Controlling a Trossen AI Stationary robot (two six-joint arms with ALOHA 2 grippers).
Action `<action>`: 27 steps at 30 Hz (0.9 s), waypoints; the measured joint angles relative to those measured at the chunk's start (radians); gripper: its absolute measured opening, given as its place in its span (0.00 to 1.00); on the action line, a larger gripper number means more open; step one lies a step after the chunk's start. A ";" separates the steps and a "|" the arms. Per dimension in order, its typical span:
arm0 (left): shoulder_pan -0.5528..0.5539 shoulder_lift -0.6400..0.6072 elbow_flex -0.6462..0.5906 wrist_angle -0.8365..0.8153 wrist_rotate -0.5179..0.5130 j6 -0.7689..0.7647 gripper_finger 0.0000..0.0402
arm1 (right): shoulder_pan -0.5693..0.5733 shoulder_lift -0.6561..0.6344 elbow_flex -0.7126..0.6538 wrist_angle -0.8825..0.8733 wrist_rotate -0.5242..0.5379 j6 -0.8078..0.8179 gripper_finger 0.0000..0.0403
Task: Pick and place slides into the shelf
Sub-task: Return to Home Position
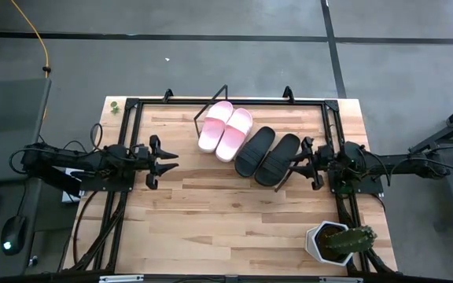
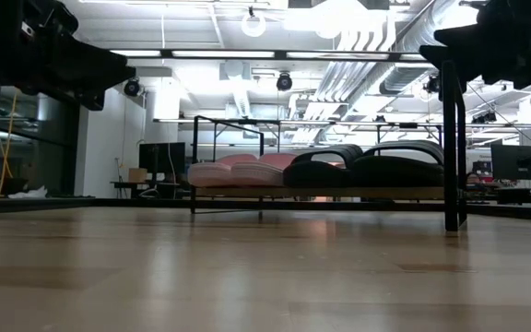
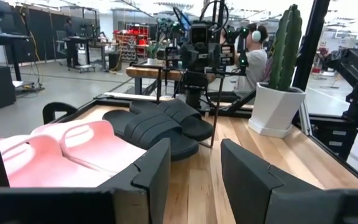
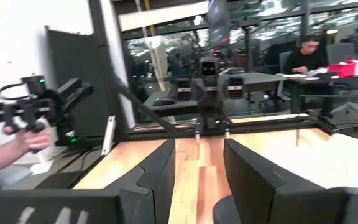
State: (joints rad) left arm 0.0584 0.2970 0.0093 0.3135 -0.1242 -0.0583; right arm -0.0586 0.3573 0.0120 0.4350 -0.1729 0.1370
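Two pale pink slides (image 1: 225,129) and two black slides (image 1: 267,154) lie side by side in a slanted row on the shelf (image 1: 211,110), whose black wire frame shows at the far middle of the table. In the low view the pink pair (image 2: 238,171) and black pair (image 2: 376,168) rest on the light board (image 2: 321,194). My left gripper (image 1: 166,160) hovers open to the left of the shelf, touching nothing. My right gripper (image 1: 297,167) hovers open just right of the black slides. The left wrist view shows pink slides (image 3: 73,149) and black slides (image 3: 160,124) ahead.
A white pot with a green cactus (image 1: 338,241) stands at the near right corner, also seen as the cactus pot (image 3: 277,93). A black frame (image 1: 128,157) runs around the tabletop. Bare wood lies near the table's front (image 1: 226,228). A person's hand holds a controller (image 4: 23,134) beyond the table.
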 joint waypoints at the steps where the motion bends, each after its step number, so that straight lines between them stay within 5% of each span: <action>1: 0.000 0.000 0.000 -0.006 0.000 -0.001 0.32 | 0.000 0.000 0.000 -0.001 -0.015 -0.002 0.32; 7: 0.000 0.000 0.000 -0.018 0.000 -0.013 0.32 | 0.000 0.000 -0.001 0.005 -0.060 0.017 0.32; 27: 0.000 0.000 0.000 -0.021 0.000 -0.017 0.32 | 0.000 0.001 -0.006 0.064 0.068 -0.018 0.32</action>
State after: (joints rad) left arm 0.0584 0.2970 0.0093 0.2928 -0.1242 -0.0753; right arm -0.0582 0.3586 0.0063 0.4985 -0.1047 0.1190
